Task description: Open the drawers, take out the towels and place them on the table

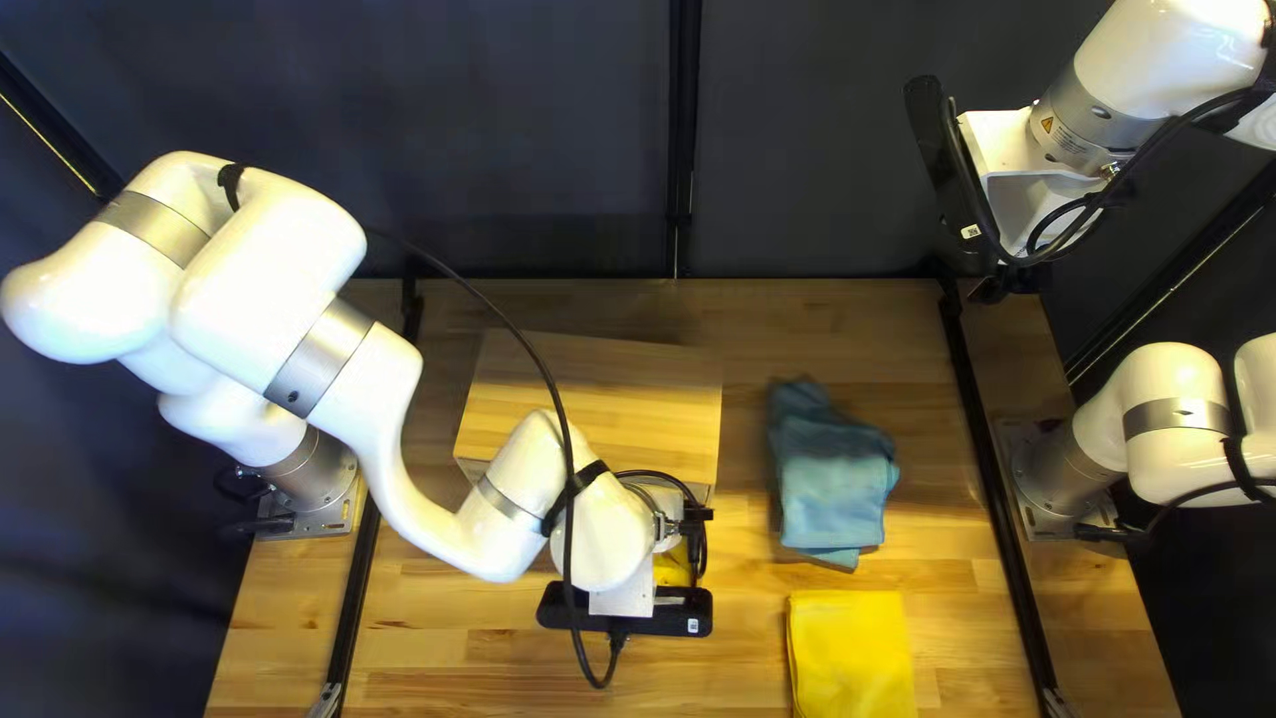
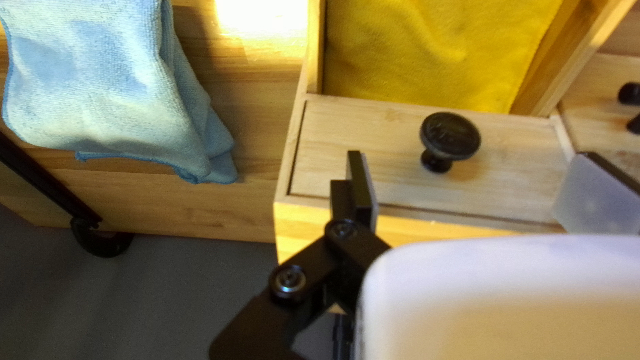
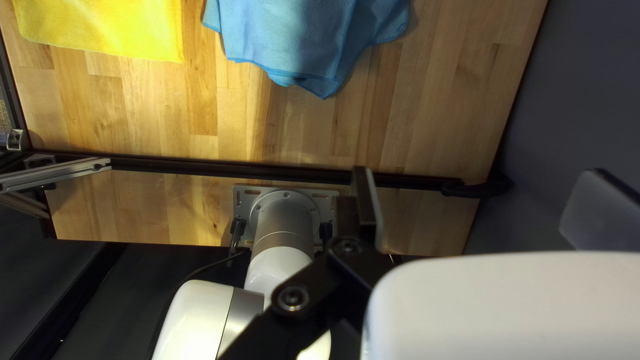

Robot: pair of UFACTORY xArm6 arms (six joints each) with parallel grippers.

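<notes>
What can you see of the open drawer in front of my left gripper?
The drawer is pale wood, bamboo-like, below a shut drawer with a recessed front panel and one round black knob near its middle. The lower drawer is pulled out, and a yellow towel lies inside. The left gripper faces the shut drawer's front, its open jaws on either side of the knob and clear of it.

Open drawer (image 2: pixel 500 170) holds a yellow towel (image 2: pixel 430 50); blue towel (image 1: pixel 829 479) and second yellow towel (image 1: pixel 852 653) lie beside it.

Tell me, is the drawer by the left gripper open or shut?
Open. The drawer is pulled out, and a yellow towel lies uncovered in it, below and out in front of the shut upper drawer's knob.
</notes>
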